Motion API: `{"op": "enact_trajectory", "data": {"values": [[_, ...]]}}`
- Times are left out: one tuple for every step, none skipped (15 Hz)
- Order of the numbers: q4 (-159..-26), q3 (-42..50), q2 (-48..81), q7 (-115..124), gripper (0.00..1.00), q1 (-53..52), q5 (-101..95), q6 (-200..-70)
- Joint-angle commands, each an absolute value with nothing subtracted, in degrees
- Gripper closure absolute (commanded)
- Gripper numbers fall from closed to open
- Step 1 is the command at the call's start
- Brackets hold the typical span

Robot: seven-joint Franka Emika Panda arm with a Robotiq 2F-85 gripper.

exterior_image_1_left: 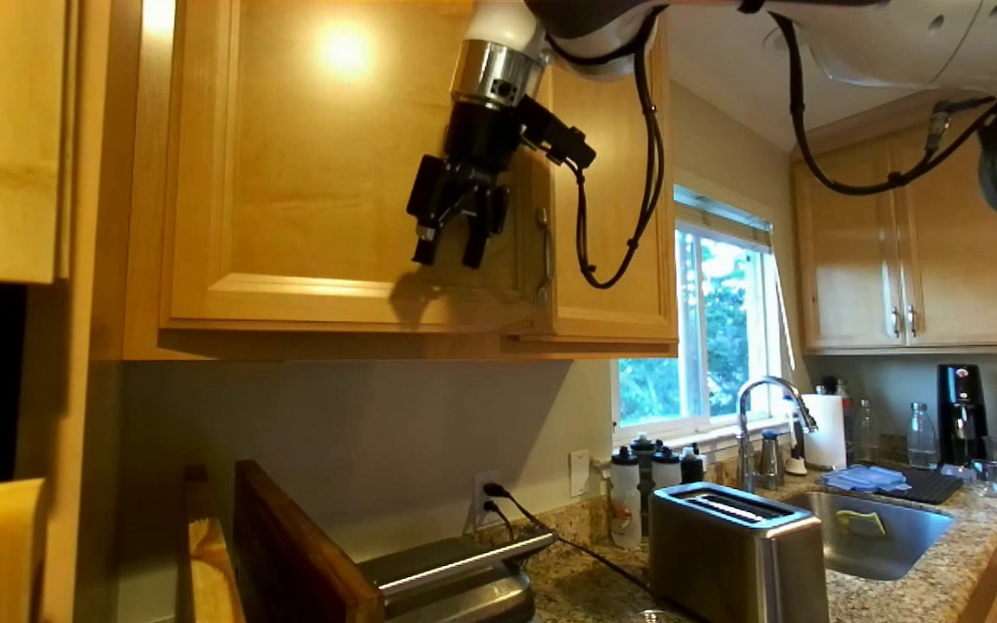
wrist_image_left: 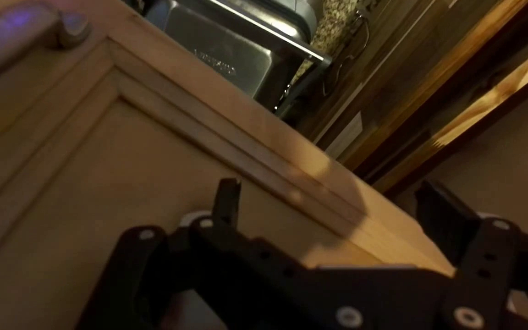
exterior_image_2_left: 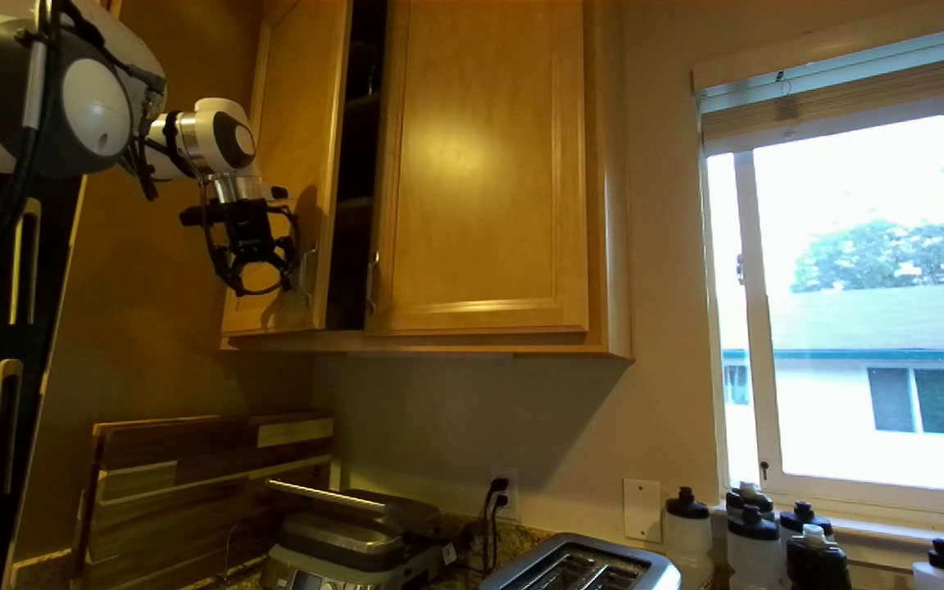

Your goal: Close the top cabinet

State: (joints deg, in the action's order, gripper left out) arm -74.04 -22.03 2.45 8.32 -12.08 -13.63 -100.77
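Exterior view, top cabinet doors (exterior_image_2_left: 472,180) upright, ajar

Fingers (wrist_image_left: 227,201) stand apart at the cabinet door (wrist_image_left: 126,183)

One black finger shows against the door's framed panel, the other across the door's edge; whether either touches it cannot be told. A metal handle (wrist_image_left: 16,41) sits near the door's corner. Past the door's edge lie a dark metal appliance (wrist_image_left: 232,46), speckled bench (wrist_image_left: 335,32) and wooden boards (wrist_image_left: 420,100).
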Motion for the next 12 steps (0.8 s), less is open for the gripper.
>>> {"op": "enact_trajectory", "data": {"values": [[-73.4,-22.2,4.0,11.1,0.00,-12.6,-18.3,-105.6],[-73.1,-22.3,4.5,11.5,0.00,-12.6,-19.2,-106.1],[-73.0,-22.3,5.0,11.8,0.00,-12.7,-20.1,-106.6],[-72.8,-22.4,5.6,11.9,0.00,-12.8,-21.0,-107.0],[-72.6,-22.4,6.1,11.9,0.00,-12.9,-21.8,-107.2],[-72.4,-22.4,6.5,11.9,0.00,-13.0,-22.4,-107.1],[-72.4,-22.4,6.7,11.9,0.00,-13.0,-22.8,-107.0],[-72.7,-22.4,6.8,11.9,0.00,-13.1,-22.8,-106.8],[-73.0,-22.4,6.7,11.8,0.00,-13.2,-22.8,-106.4],[-73.8,-22.5,6.2,11.8,0.00,-13.3,-22.5,-105.9],[-74.5,-22.7,5.7,11.6,0.00,-13.4,-21.7,-105.3],[-75.1,-22.9,5.1,11.2,0.00,-13.6,-20.5,-103.9]]}}
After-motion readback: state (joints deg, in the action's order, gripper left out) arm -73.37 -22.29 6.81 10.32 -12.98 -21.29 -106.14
